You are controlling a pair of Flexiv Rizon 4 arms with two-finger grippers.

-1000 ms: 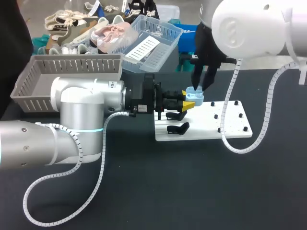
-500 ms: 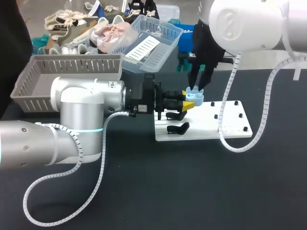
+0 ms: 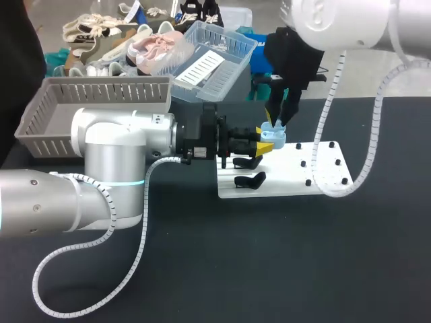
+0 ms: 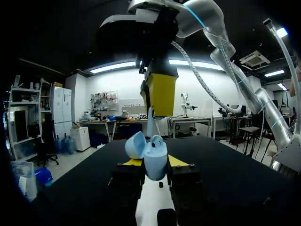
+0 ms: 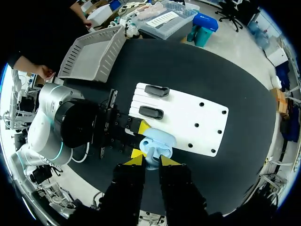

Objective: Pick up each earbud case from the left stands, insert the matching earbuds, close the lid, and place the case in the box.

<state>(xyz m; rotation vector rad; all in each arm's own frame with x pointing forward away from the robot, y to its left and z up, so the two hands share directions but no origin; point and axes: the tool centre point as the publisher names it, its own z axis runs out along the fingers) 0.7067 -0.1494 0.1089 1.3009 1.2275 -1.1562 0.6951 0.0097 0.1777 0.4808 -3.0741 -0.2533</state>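
One big grey slatted plastic basket [image 3: 40, 128] sits at the table's back left. Next up is a flat white board [image 3: 330, 182] with two curvy black stands [image 3: 249, 180]. The left gripper [image 4: 155, 161] clamps the smooth, rounded pale-blue earbud case [image 4: 155, 165] from both sides, lid flipped open, over the board's back edge. The right gripper [image 5: 148, 161] hangs just above it; it's nearly closed.
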